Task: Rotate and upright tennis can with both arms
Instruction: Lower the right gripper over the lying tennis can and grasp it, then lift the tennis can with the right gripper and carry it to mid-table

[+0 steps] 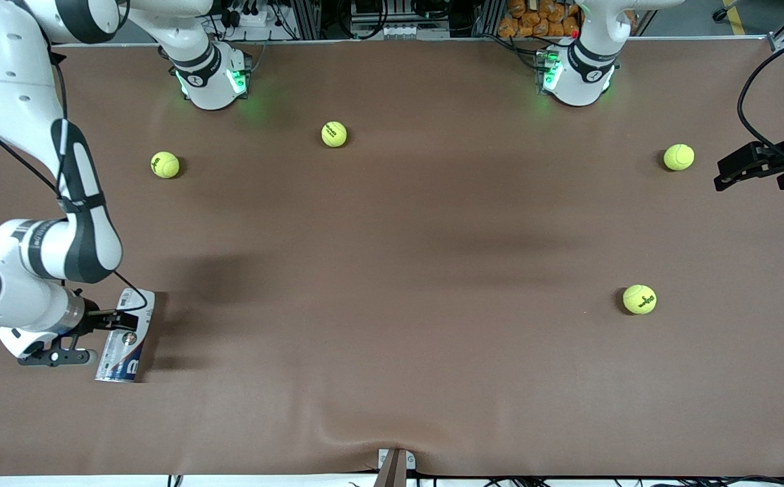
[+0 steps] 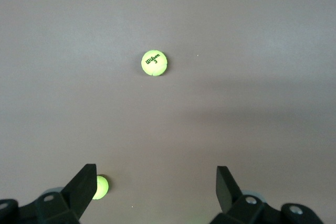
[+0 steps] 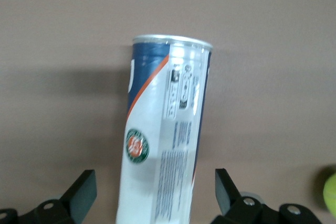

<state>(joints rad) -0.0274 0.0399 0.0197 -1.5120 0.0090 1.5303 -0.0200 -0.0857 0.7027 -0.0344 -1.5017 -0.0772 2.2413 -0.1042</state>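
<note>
Lying on its side on the brown surface (image 1: 392, 284), the tennis can (image 1: 126, 336) sits closest to the front camera, at the right arm's end. It looks empty, so likely light, smooth and slippery, and easy to dent. Best to grab it across the middle. The right gripper (image 3: 155, 195) hangs over it, jaws spread wide. The left gripper (image 2: 156, 192) waits over the left arm's end, jaws spread too.

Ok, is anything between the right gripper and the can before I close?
Nothing visible. The right gripper is open with its fingers still above the tennis can, which lies on its side on the table. The tennis balls lie well away from it.
</note>
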